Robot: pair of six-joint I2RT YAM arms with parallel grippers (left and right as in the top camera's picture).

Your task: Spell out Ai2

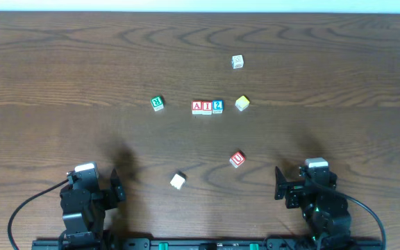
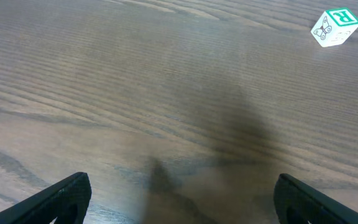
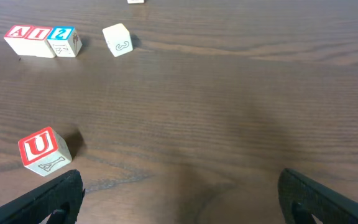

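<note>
Three blocks stand touching in a row at the table's middle: a red A [image 1: 197,106], a red I [image 1: 207,106] and a blue 2 [image 1: 217,106]. They also show in the right wrist view: A [image 3: 18,33], I [image 3: 40,35], 2 [image 3: 62,35]. My left gripper [image 1: 92,182] is open and empty at the near left, far from the row; its jaws [image 2: 179,199] frame bare wood. My right gripper [image 1: 310,179] is open and empty at the near right; its jaws [image 3: 179,196] frame bare wood.
Loose blocks lie around: a green R block [image 1: 157,103] [image 2: 334,26], a yellowish block [image 1: 242,103] [image 3: 117,39], a white block [image 1: 237,62] at the back, a red U block [image 1: 237,159] [image 3: 40,148], and a white block [image 1: 178,181] near the front.
</note>
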